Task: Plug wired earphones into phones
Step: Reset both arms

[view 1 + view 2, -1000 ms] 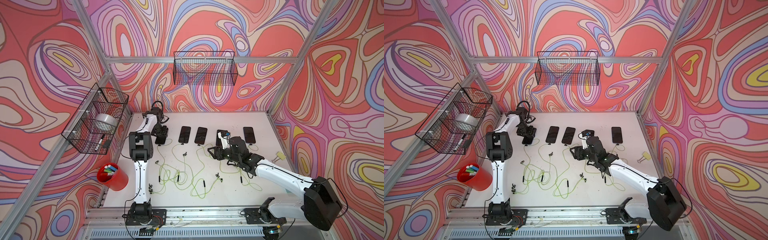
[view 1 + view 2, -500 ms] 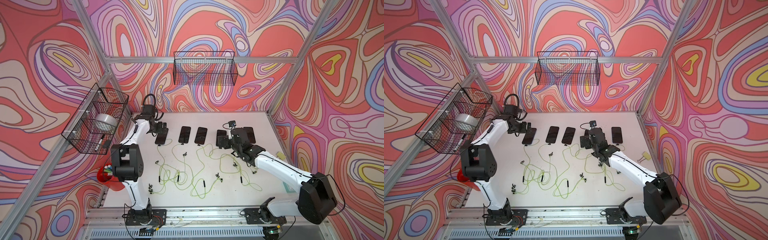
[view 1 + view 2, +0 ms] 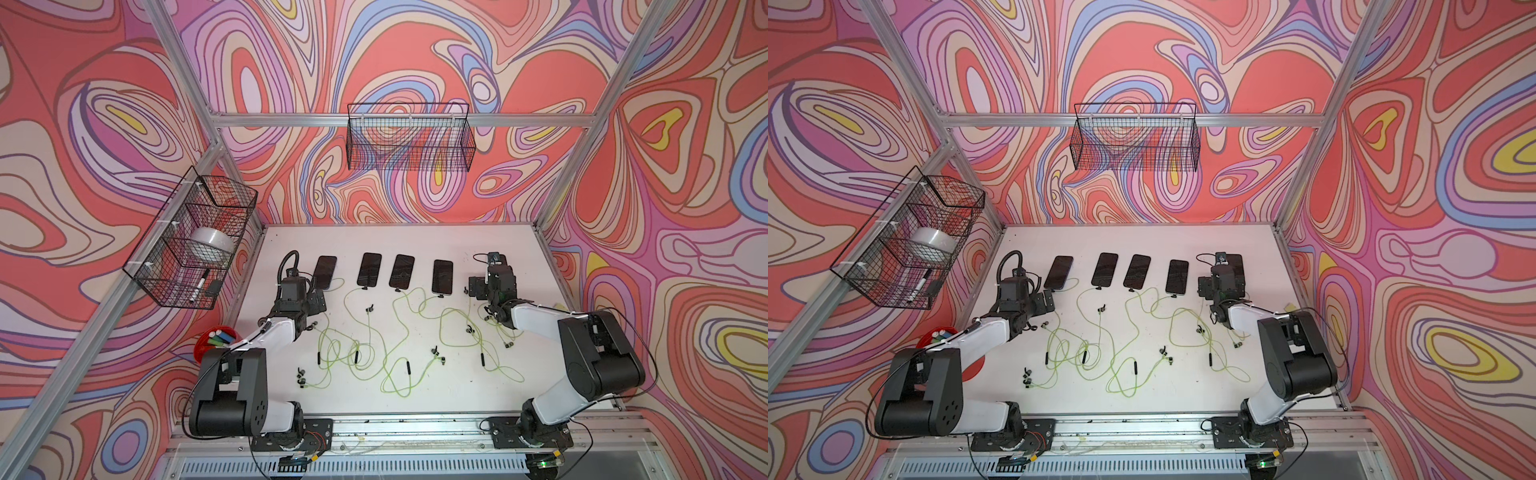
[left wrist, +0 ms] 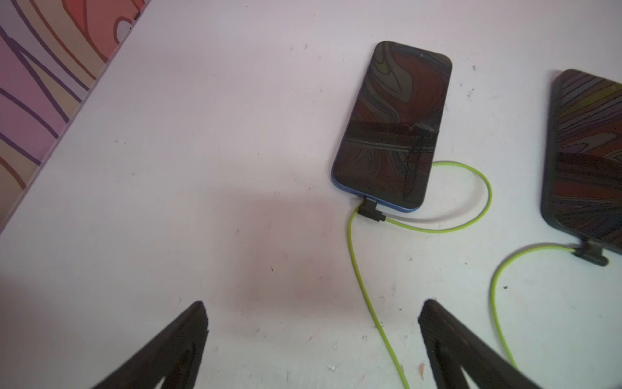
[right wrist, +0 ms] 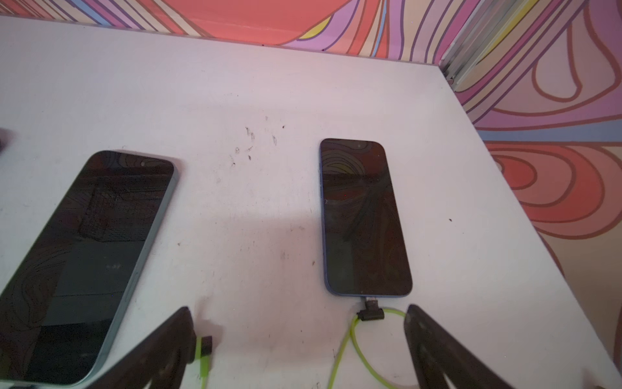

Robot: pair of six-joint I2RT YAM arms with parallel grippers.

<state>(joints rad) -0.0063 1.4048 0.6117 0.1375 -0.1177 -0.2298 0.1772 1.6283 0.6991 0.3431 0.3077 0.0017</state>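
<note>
**Phones and earphones on the worktop.** Five phones (image 3: 369,269) lie screen-up in a row at the far side of the worktop (image 3: 457,399). Yellow-green wired earphones (image 4: 356,269) trail toward the near edge, overlapping. The left gripper (image 4: 314,313), jaws apart and empty, hovers beside the leftmost phone (image 4: 393,124), which has a plug (image 4: 370,210) at its edge. The right gripper (image 5: 298,315), also spread and empty, faces the rightmost phone (image 5: 363,219).

The white table (image 3: 415,241) bears phones (image 3: 369,269) and tangled yellow-green earphones (image 4: 370,211).
</note>
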